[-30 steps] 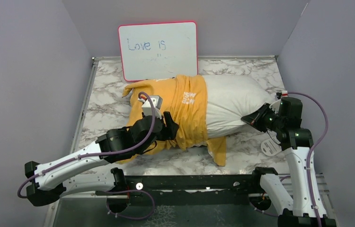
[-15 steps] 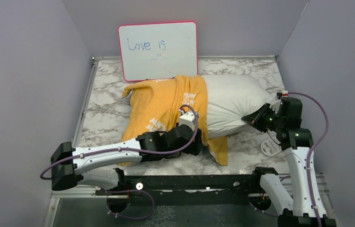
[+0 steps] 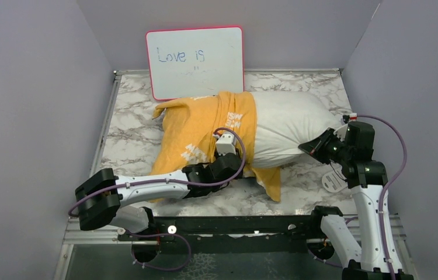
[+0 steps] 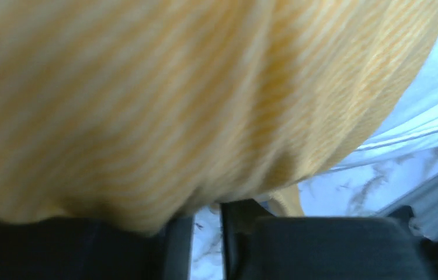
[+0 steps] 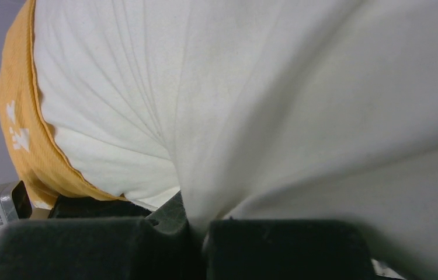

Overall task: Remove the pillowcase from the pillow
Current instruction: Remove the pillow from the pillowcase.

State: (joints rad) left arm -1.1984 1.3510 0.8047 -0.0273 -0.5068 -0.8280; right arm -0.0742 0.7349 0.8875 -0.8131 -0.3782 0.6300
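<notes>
The white pillow (image 3: 287,119) lies across the marble table (image 3: 132,131). The yellow-orange pillowcase (image 3: 202,131) covers its left half, bunched at the middle, with a loose flap hanging off the front. My right gripper (image 3: 305,147) is shut on the pillow's right end; in the right wrist view (image 5: 196,233) white fabric (image 5: 263,105) is pinched between the fingers. My left gripper (image 3: 239,170) sits low at the front edge of the pillowcase. In the left wrist view (image 4: 207,233) its jaws stand narrowly apart with bare table between them, and the yellow fabric (image 4: 176,105) drapes just above.
A pink-framed whiteboard (image 3: 195,61) leans on the back wall behind the pillow. A small white slotted disc (image 3: 332,181) lies by the right arm. Grey walls close in the left, right and back sides.
My left arm has swung from on top of the pillowcase down and right to its front lower edge. The bunched pillowcase edge has shifted slightly. The right gripper keeps its hold.
</notes>
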